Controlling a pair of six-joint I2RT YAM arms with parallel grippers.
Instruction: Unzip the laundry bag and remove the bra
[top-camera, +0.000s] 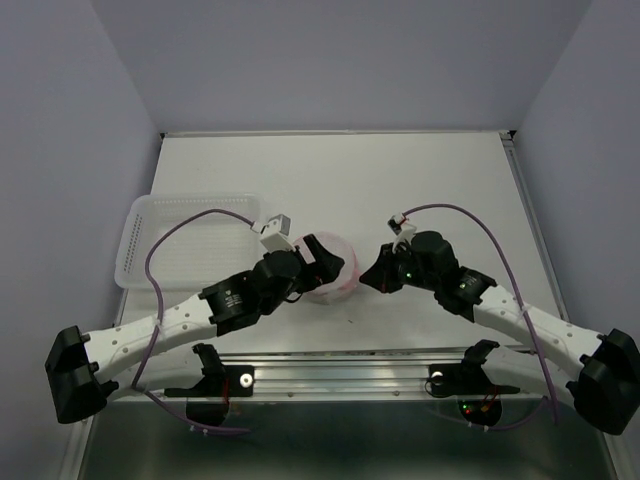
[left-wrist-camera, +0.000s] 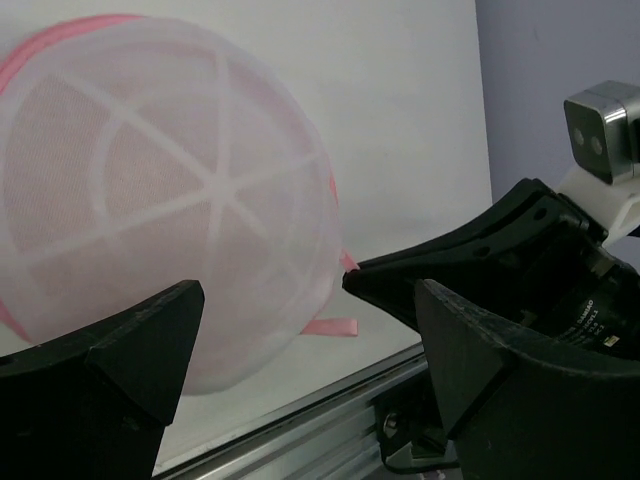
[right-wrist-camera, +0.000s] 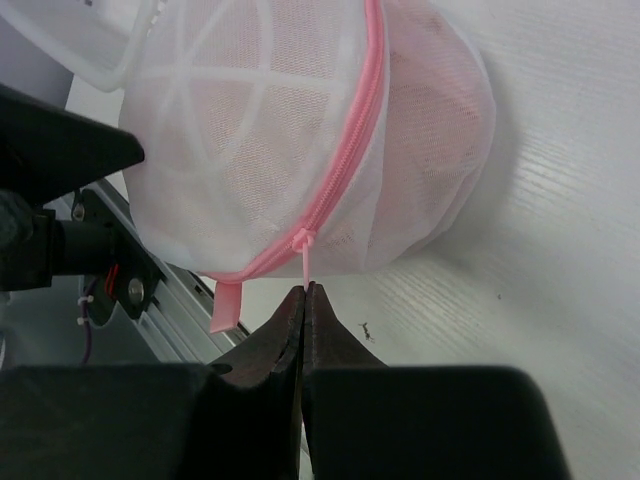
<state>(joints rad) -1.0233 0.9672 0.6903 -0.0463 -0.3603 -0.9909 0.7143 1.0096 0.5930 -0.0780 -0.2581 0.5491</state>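
Right wrist view showed the right claw (right-wrist-camera: 305, 290) pinched tight on the thin pink zipper pull (right-wrist-camera: 304, 262), jaws pressed together. Just past its tips sat the laundry bag (right-wrist-camera: 300, 130). Its pink zipper (right-wrist-camera: 352, 140) ran up and away over the white mesh, closed along the part in view. At the bag's far side the left claw (left-wrist-camera: 310, 300) stood spread open, the dome just ahead of its fingers (left-wrist-camera: 150, 340). The bag rested on the white worktop (top-camera: 400, 180). A white plastic basket (top-camera: 150, 240) lay to the left claw's left.

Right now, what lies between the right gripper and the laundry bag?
Only the thin pink zipper pull, running from the laundry bag into the shut right gripper; the right wrist view shows it.
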